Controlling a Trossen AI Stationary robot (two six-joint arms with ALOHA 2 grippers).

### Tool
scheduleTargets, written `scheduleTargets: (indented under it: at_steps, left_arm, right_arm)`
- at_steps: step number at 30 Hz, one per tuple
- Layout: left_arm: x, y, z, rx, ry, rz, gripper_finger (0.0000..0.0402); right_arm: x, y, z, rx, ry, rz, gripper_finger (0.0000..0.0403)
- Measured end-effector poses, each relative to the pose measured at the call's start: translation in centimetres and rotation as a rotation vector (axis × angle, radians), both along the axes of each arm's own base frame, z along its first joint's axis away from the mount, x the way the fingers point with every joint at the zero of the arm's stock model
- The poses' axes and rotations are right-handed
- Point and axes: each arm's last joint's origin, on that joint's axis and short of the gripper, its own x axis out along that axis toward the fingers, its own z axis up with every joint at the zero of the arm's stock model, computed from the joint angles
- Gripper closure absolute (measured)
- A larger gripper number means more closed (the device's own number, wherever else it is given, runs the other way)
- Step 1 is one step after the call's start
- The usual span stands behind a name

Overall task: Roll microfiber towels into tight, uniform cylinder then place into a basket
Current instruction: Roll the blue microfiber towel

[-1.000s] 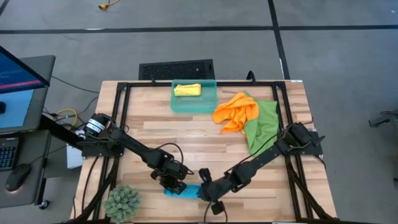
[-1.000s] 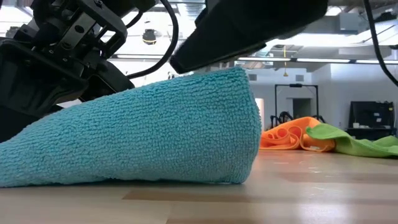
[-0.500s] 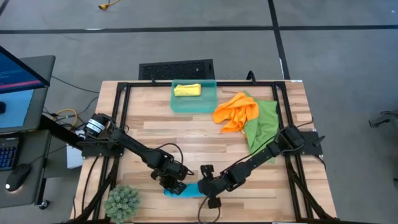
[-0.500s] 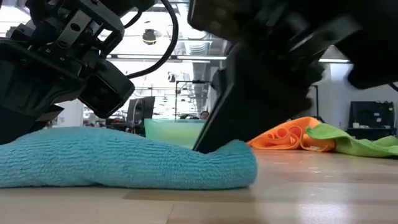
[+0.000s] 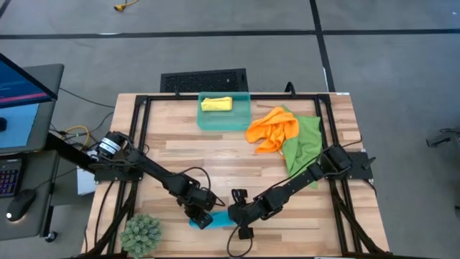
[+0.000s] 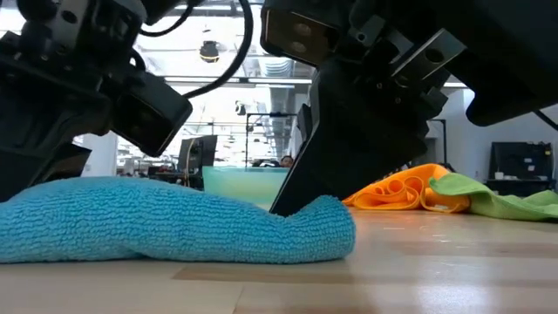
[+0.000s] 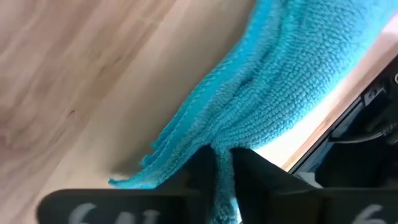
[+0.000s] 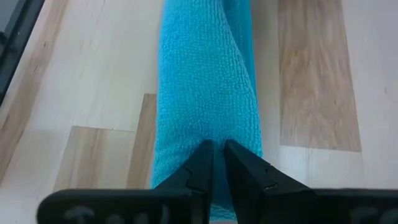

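Observation:
The blue towel [image 5: 213, 219] lies as a long, low bundle near the table's front edge, its length running left to right [image 6: 174, 231]. My left gripper [image 5: 202, 216] is shut on its left end and my right gripper [image 5: 234, 216] on its right end. The teal basket [image 5: 243, 119] stands at the far middle with a rolled yellow towel [image 5: 216, 104] lying inside. The orange towel [image 5: 272, 129] and the green towel [image 5: 305, 146] lie crumpled on the table at the far right, the orange one partly over the green. My left gripper pinches a raised fold at the towel's left end [image 7: 222, 163] between its two fingers. The fingers slant down from the far left. Several layer edges show beside them [image 7: 155, 163]. The towel rests on the table. My right gripper pinches the top of the towel's right end [image 8: 217, 144] between its two fingers. The fingers slant down from the right and lie along the bundle. In the low view one finger [image 6: 301, 187] dents the cloth; the end lies on the table.
A green artificial plant [image 5: 141, 234] sits at the table's near left corner. A black grated rectangle [image 5: 205, 80] lies on the floor beyond the far edge. A black frame [image 5: 140, 122] runs round the tabletop. Bare wood lies between the basket and the blue towel.
My right gripper has gone down and a little toward the far edge, rolling its wrist, and has brought the towel's raised right end down. The towel, a wedge tilted up at that end a second ago, now lies low along the table. My left gripper has rolled slightly in place.

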Motion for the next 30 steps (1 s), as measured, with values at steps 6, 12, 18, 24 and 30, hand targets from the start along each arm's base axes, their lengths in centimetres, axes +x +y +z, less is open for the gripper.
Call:
scheduleTargets:
  at_steps: [6,12,18,24,30]
  left_arm:
    - [-0.2,-0.9,0.2,0.036,-0.054,-0.018,0.0289]
    - [-0.3,-1.3,0.3,0.046,-0.094,-0.081,0.0253]
    - [-0.6,-1.2,1.9,0.093,-0.186,-0.108,0.0256]
    - [-2.1,-1.4,5.7,0.226,-0.344,-0.066,0.0258]
    - [-4.3,-3.0,7.6,0.343,-0.442,-0.075,0.0258]
  right_arm:
    - [0.0,0.0,0.0,-0.001,0.002,0.0,0.0335]
    - [0.0,0.0,-0.1,-0.001,0.003,0.0,0.0335]
    - [-0.1,0.0,-0.1,-0.003,0.007,0.0,0.0335]
    - [-0.1,-0.1,-0.2,-0.005,0.009,-0.002,0.0335]
    - [-0.1,-0.1,-0.2,-0.004,0.011,-0.001,0.0335]
